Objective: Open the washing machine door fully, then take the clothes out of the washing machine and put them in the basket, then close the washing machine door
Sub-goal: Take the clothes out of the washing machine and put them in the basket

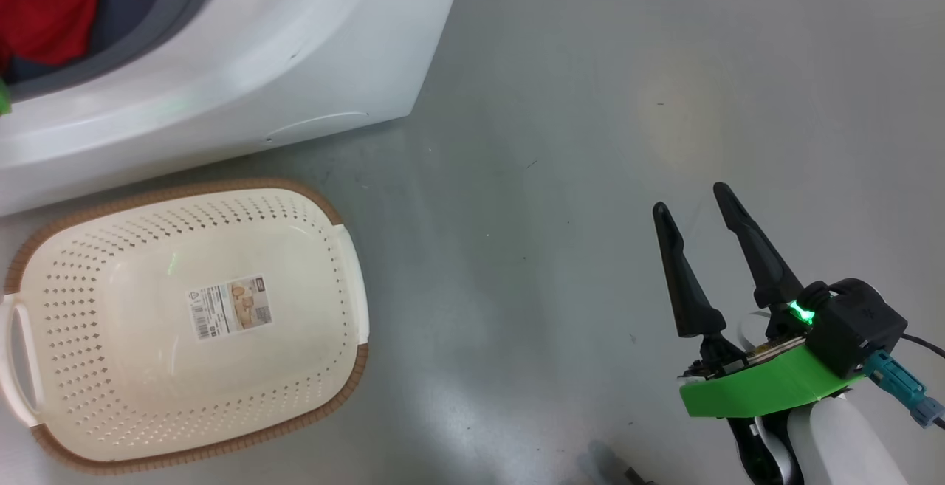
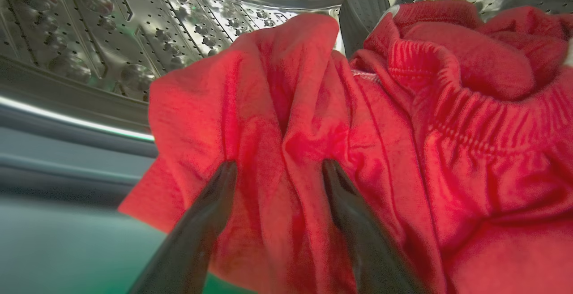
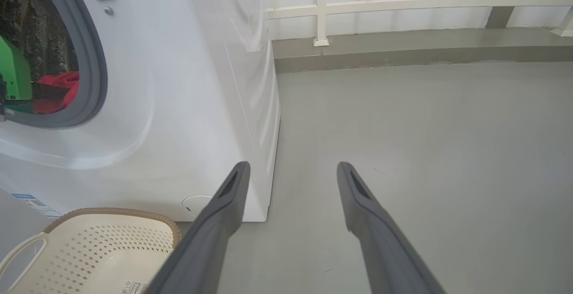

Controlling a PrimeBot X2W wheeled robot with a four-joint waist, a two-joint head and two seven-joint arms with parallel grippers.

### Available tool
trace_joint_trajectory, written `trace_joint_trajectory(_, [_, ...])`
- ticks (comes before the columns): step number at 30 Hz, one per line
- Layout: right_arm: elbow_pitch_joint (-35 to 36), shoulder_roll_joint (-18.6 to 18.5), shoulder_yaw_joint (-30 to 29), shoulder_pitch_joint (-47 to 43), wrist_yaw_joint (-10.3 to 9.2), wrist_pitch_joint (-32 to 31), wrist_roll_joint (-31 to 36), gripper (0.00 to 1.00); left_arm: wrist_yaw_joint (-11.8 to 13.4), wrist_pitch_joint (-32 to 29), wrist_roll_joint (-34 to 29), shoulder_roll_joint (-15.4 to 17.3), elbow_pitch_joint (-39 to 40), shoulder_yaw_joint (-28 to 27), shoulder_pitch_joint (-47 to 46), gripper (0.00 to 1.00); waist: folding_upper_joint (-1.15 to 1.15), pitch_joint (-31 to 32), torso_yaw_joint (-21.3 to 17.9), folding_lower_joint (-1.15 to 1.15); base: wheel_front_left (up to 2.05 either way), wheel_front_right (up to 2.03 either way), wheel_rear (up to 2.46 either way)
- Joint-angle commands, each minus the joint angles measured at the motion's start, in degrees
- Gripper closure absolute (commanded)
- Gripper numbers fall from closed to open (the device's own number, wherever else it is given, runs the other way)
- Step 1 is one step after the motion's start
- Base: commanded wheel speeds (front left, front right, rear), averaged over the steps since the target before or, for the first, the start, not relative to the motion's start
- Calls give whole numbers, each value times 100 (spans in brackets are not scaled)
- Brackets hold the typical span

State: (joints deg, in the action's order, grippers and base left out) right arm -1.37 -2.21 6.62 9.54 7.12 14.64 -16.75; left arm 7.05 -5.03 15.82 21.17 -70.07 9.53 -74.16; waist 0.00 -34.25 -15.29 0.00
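Inside the steel drum, my left gripper [image 2: 278, 164] is open with both fingertips pressed against a fold of the red clothes [image 2: 394, 142]. The same clothes [image 1: 44, 5] show through the opening of the white washing machine [image 1: 280, 35] at the top left of the head view, and as a red patch [image 3: 60, 89] behind the grey seal in the right wrist view. The cream basket [image 1: 347, 300] sits empty on the floor in front of the washing machine [image 3: 188, 88]. My right gripper [image 1: 692, 198] hovers open over bare floor at the lower right. The washing machine door is out of view.
Grey floor [image 1: 590, 138] spreads to the right of the machine. A white railing [image 3: 403, 3] and a low kerb run along the back. The basket's rim [image 3: 112, 213] lies just left of my right gripper's fingers [image 3: 233, 195]. A green part of my left arm [image 3: 15, 74] shows inside the drum opening.
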Motion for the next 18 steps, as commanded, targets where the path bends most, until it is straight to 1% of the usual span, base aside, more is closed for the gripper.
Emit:
trace_joint_trajectory(1, [92,-66,147,-35,36,36,-29,0,-2,-6,74,318,28,-57,-70,0,0,-3,1,0,0,0,0])
trace_joint_trajectory(4, [81,-66,144,-29,36,36,-20,0,-42,1,115,279,-22,-49,-70,1,0,-5,16,0,0,0,0])
trace_joint_trajectory(5, [83,-66,138,-25,36,36,-20,0,-65,1,133,268,-34,-50,-76,40,0,-10,23,0,0,0,0])
trace_joint_trajectory(7, [85,-66,127,-14,36,36,-21,0,-116,19,163,252,-51,-45,-90,100,0,-22,42,0,0,0,0])
trace_joint_trajectory(9, [82,-66,112,-5,36,36,-21,0,-205,22,230,210,-73,-67,-91,100,0,-35,67,0,0,0,0])
trace_joint_trajectory(18, [66,-66,98,21,36,36,-25,0,-377,371,294,93,-64,8,-14,100,0,-61,166,0,0,0,0])
